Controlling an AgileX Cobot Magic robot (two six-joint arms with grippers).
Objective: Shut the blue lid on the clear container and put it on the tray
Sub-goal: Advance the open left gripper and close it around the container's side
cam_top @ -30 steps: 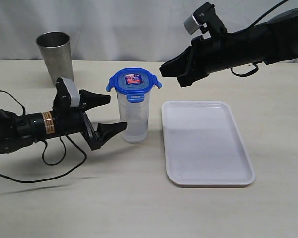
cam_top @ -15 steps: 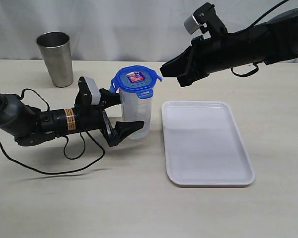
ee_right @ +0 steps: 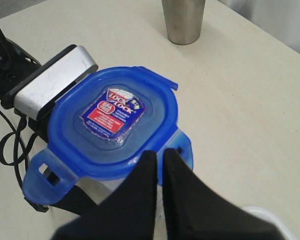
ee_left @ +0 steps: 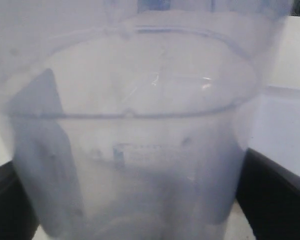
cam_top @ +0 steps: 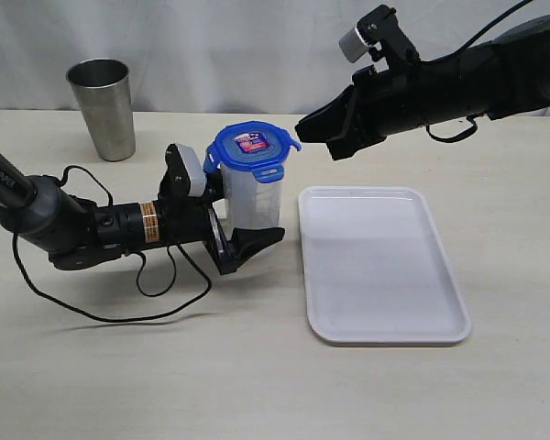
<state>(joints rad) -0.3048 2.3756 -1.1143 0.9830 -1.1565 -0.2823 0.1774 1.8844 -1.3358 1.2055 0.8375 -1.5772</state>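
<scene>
Blue plastic caps the clear container (cam_top: 253, 203): the blue lid (cam_top: 251, 148) sits on its mouth, red-and-white sticker facing up. In the right wrist view the lid (ee_right: 110, 125) shows flaps sticking outward from its rim rather than folded down against the wall. The container stands on the table (cam_top: 257, 385), just left of the tray (cam_top: 385, 284) and apart from it, so it is not on the tray.

The left end effector (cam_top: 245, 209) lies low along the table and reaches in from the left. Its jaws are spread wide, one finger passing in front of the container's lower half and the other behind it. The left wrist view is filled by the translucent wall of the container (ee_left: 135, 130), with a black finger at either edge of the picture. The jaws bracket the container without being closed onto it; whether a pad touches the wall I cannot tell.

The right end effector (cam_top: 304, 129) hangs in the air at the lid's right side, its fingers pressed together and holding nothing. Seen from its own wrist camera, the end effector's (ee_right: 156, 156) tips lie over the lid's edge near one flap; contact cannot be made out.

A steel cup (cam_top: 103, 108) stands at the far left of the table, well apart from the rest.
</scene>
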